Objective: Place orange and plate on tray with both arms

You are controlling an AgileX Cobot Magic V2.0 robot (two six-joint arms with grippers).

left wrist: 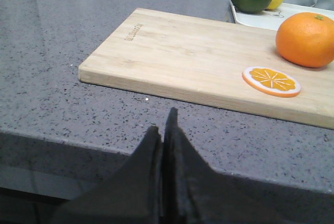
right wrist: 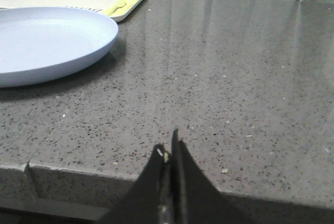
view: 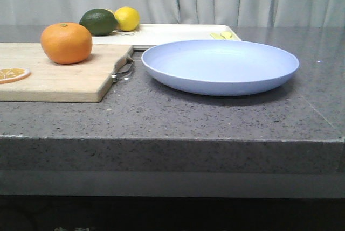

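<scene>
Left gripper (left wrist: 163, 130): jaws closed, empty; orange (left wrist: 306, 39) far ahead.
Right gripper (right wrist: 169, 151): closed, empty; plate (right wrist: 47, 41) ahead.
Risk: orange could roll off the cutting board (left wrist: 198, 62) if nudged.

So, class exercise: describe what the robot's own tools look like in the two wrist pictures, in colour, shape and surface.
Only the tips show. The left tool is matte black: two broad wedge-shaped fingers tapering to points, with a slightly rough surface. The right tool is the same black and tapered, with a few pale specks near its tip. No cables, markings or arm links are visible, and the front view shows neither arm.
</scene>
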